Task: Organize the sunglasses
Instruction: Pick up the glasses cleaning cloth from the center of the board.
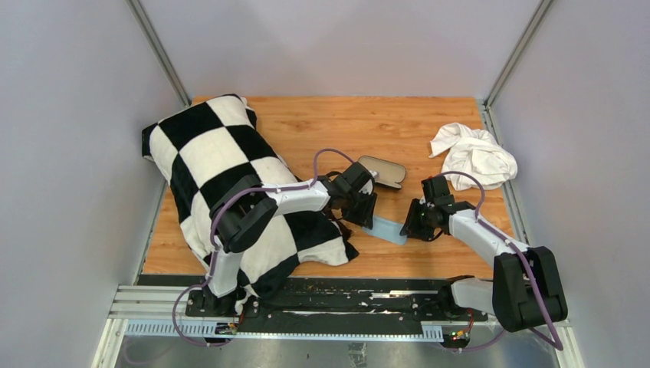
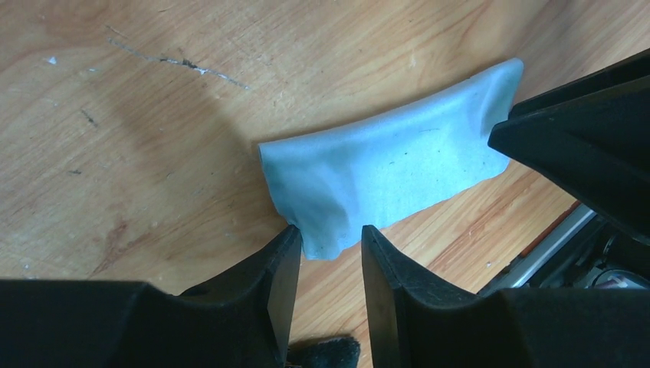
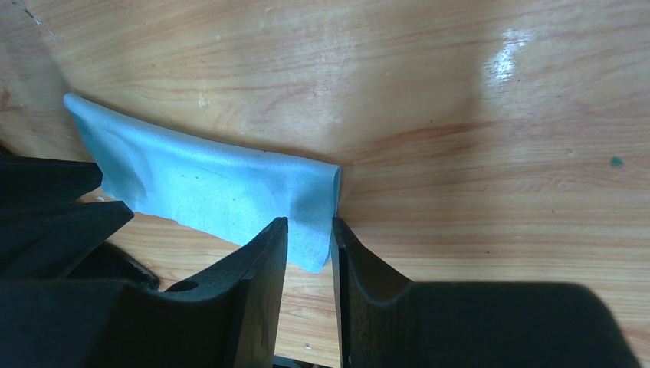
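Observation:
The sunglasses are not in view in any frame. A small light blue cloth (image 1: 387,228) lies on the wooden table (image 1: 322,123) between my two grippers. My left gripper (image 1: 366,217) stands at its left end. In the left wrist view the jaws (image 2: 328,230) are apart, with a corner of the cloth (image 2: 383,176) between the fingertips. My right gripper (image 1: 415,225) stands at its right end. In the right wrist view its jaws (image 3: 309,222) are narrowly apart around the other corner of the cloth (image 3: 222,188). A beige oval case (image 1: 382,172) lies just behind the grippers.
A large black-and-white checkered blanket (image 1: 222,176) covers the left of the table, under my left arm. A crumpled white cloth (image 1: 471,153) lies at the back right. Grey walls close in both sides and the back.

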`<state>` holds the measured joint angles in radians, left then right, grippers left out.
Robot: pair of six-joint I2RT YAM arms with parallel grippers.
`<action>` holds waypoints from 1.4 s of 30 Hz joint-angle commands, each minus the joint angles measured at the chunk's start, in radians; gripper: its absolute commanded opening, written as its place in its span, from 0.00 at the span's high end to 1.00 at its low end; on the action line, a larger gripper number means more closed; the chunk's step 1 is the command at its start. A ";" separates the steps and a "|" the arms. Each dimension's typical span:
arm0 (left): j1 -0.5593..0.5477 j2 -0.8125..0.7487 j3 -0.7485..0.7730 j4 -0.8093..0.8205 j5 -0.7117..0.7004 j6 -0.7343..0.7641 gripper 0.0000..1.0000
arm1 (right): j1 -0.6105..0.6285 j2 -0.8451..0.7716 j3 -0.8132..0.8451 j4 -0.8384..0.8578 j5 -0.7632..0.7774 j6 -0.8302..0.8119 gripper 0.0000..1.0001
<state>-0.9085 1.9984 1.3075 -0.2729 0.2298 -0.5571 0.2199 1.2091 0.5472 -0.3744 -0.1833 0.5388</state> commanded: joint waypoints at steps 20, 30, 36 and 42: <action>-0.009 0.056 0.005 -0.020 0.012 -0.010 0.89 | -0.004 -0.032 -0.064 -0.033 0.084 0.035 0.67; -0.009 0.064 0.009 -0.012 0.031 -0.012 1.00 | 0.021 -0.015 -0.059 -0.032 0.135 0.035 0.67; -0.009 0.062 0.008 -0.006 0.040 -0.014 1.00 | 0.042 0.028 -0.063 0.011 0.098 0.059 0.68; -0.009 0.060 0.007 -0.009 0.043 -0.014 1.00 | 0.042 0.050 -0.056 0.021 0.100 0.064 0.75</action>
<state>-0.9085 2.0228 1.3132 -0.2565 0.2703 -0.5770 0.2466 1.2095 0.5266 -0.3004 -0.1230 0.5987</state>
